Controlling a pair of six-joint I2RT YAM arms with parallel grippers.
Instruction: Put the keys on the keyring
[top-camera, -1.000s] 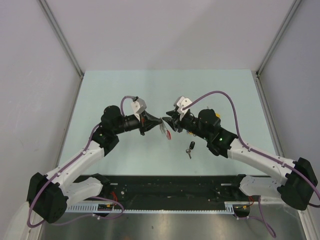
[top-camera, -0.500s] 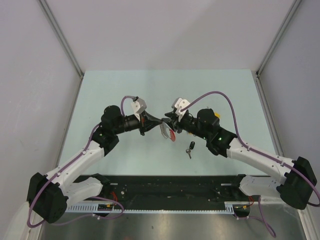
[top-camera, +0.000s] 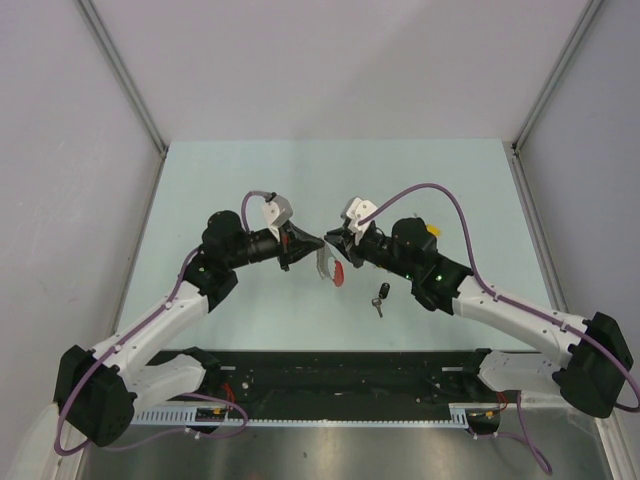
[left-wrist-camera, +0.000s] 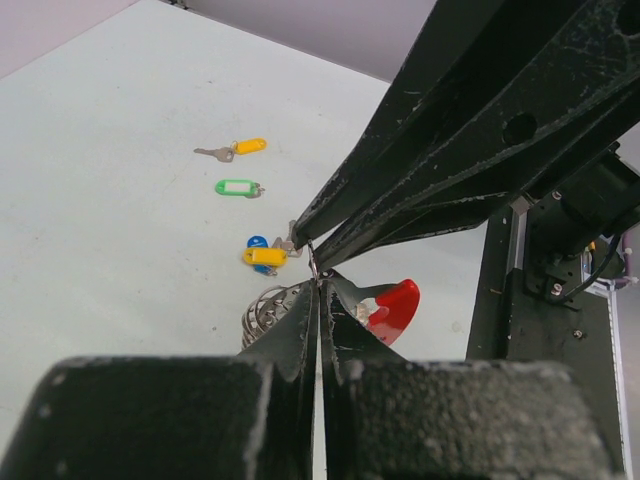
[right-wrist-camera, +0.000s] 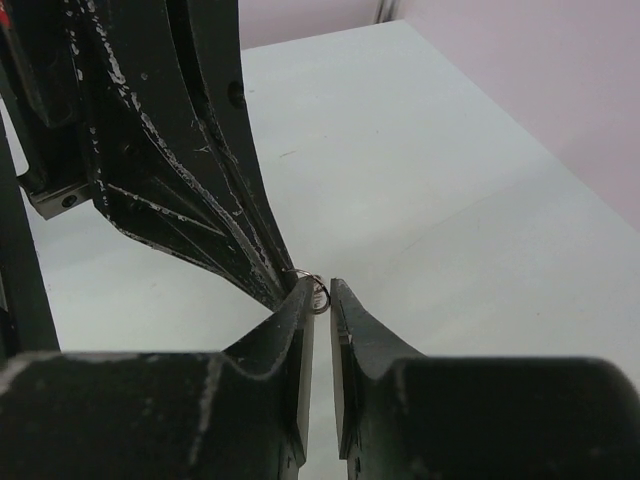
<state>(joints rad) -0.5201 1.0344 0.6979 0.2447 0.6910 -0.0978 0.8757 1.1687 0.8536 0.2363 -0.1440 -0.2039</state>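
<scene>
Left fingers (left-wrist-camera: 298, 328) clamp the keyring (top-camera: 328, 268), its small ring mostly hidden between them. Right fingers (right-wrist-camera: 352, 322) stand barely apart at that ring; whether they pinch it, I cannot tell. The black key (top-camera: 380, 298) lies near the keyring.

The keyring (left-wrist-camera: 262, 312) hung half hidden behind the left gripper (left-wrist-camera: 320, 288) at lower centre of its wrist view. Overhead, how it was pinched mid-frame was too small to make out.

Keyring (top-camera: 329, 266) between left gripper (top-camera: 317, 241) and right gripper (top-camera: 333, 238)
</scene>
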